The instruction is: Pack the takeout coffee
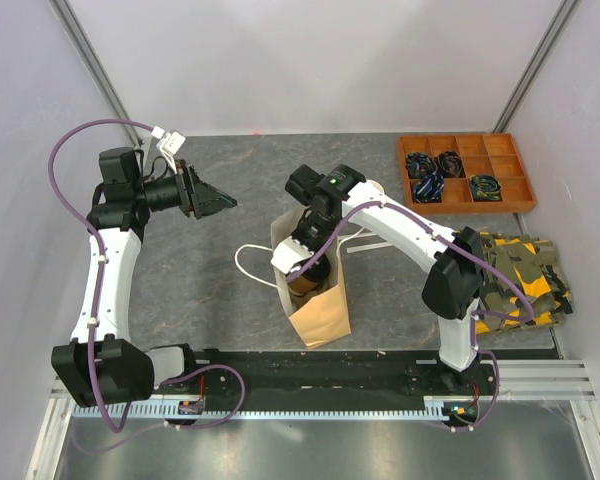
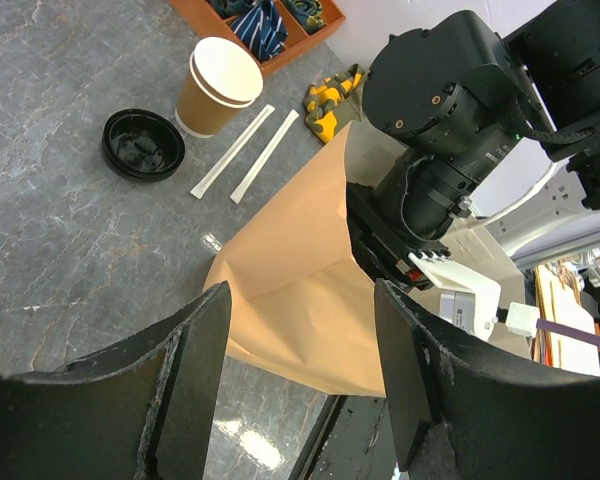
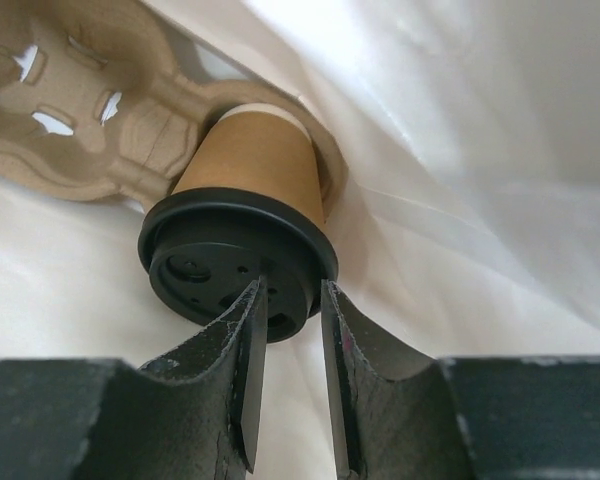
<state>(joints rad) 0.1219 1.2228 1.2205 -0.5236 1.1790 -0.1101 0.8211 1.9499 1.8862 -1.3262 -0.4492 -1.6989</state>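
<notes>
Inside the paper bag, the right gripper has its jaws a narrow slit apart. Its tips are right at the near edge of the black lid on a kraft cup, and I can't tell if they're pinching it or just touching. That cup sits in a well of the pulp carrier. Looks like the seating step to me, so I'd press gently along the cup's axis, then back out straight so the bag walls don't snag. The left gripper hangs partly open, holding nothing. A second cup, unlidded, stands on the table beside its loose lid.
</notes>
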